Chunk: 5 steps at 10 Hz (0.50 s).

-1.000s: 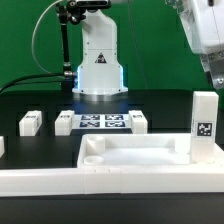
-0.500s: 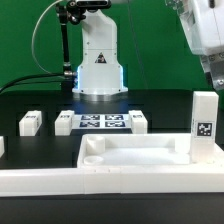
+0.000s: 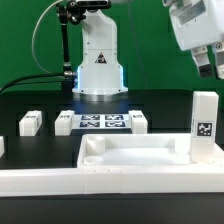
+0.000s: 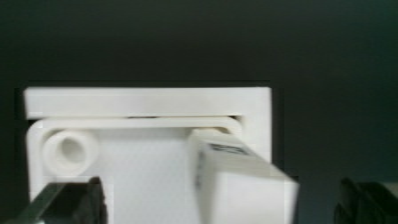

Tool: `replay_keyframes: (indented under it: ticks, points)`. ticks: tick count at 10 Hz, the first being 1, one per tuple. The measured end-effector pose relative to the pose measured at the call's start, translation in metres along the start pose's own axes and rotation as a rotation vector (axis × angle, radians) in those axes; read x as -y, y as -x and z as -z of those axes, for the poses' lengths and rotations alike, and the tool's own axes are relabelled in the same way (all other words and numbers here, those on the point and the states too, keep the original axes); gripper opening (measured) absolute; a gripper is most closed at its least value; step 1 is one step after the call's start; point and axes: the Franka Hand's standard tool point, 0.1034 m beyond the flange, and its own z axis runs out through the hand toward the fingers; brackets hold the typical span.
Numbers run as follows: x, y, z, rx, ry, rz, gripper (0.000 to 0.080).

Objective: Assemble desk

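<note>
Straight above the upright leg (image 3: pixel 205 118), which stands in a corner of the desk panel (image 3: pixel 130 158) on the bench (image 3: pixel 30 100), my fingers (image 4: pixel 64 200) hang spread wide, holding nothing. The leg's long axis points up between them.

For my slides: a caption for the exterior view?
Open gripper hovers above a leg standing upright in the panel's corner.

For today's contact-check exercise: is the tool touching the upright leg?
Apart. The exterior view shows a clear gap between the tool and the top of the upright leg.
</note>
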Motion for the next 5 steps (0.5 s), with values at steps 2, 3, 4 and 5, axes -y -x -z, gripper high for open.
replay_keyframes:
  ticks: [2, 3, 4, 5]
  points:
    - [0.0001, 0.0025, 0.0000, -0.001, 0.009, 0.143, 0.0649]
    - [0.0001, 0.0020, -0.0002, -0.001, 0.010, 0.212, 0.0649]
    - [0.0000, 0.0020, -0.0004, -0.001, 0.010, 0.299, 0.0649]
    - [-0.0011, 0.0023, -0.0018, 0.000, 0.012, 0.379, 0.0649]
